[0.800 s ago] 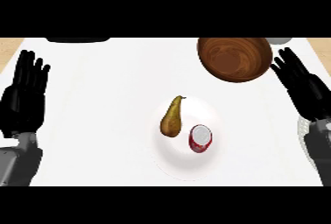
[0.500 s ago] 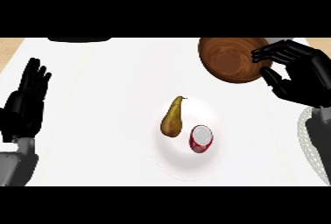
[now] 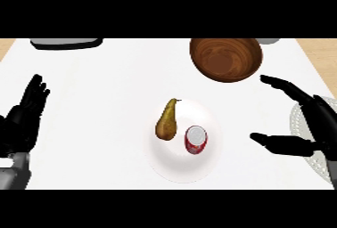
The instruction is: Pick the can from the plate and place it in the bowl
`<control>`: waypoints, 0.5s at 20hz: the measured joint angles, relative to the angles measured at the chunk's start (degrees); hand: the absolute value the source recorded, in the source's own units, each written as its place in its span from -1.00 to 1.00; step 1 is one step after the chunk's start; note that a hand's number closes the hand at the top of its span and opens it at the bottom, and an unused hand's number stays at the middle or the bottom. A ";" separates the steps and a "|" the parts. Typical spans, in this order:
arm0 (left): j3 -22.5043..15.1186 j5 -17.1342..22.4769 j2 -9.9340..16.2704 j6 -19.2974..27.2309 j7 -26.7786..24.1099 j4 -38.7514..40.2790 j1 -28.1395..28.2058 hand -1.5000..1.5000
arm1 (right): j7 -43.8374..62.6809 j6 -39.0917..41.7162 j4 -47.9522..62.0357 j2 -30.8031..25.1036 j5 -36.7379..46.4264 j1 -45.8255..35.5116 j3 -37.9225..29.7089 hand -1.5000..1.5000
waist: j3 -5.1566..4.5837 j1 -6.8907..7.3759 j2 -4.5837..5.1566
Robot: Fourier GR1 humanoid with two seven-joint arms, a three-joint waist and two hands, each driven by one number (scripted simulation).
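- The small red can with a white top (image 3: 197, 140) stands on the round white plate (image 3: 181, 171), beside a brown pear (image 3: 167, 122).
- The right robot hand (image 3: 309, 127) is spread wide, empty, near the plate's right.
- The left robot hand (image 3: 23, 118) rests open at the white table's (image 3: 112, 80) left edge.
- The round wooden bowl (image 3: 226, 59) sits at the far side.

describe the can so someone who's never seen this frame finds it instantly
Start at the white plate in the middle of the counter, below the wooden bowl. Two things sit on it: a brown pear on the left and the can just to its right. The can is the short red cylinder with a pale round top, on the side nearer the right hand.
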 measured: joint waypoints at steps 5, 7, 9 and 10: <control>0.15 -0.39 0.30 -1.08 0.40 -0.77 0.17 0.00 | 10.53 -2.85 -16.84 -1.40 9.60 10.25 4.28 -1.00 | 0.12 1.06 0.51; 0.35 -0.77 0.00 -2.07 0.43 -0.78 -0.26 0.00 | 13.87 -2.49 -20.49 -1.02 12.03 12.35 4.13 -1.00 | 0.16 1.82 0.77; -0.06 -1.81 -1.06 -1.82 0.35 -0.68 -0.67 0.00 | 19.38 -0.64 -25.20 -0.71 13.84 12.25 4.75 -1.00 | 0.19 2.35 0.95; 0.28 -1.72 -0.66 -2.53 0.67 -1.03 -0.71 0.00 | 22.18 0.92 -26.49 -0.75 13.92 10.83 4.49 -1.00 | 0.18 2.67 1.01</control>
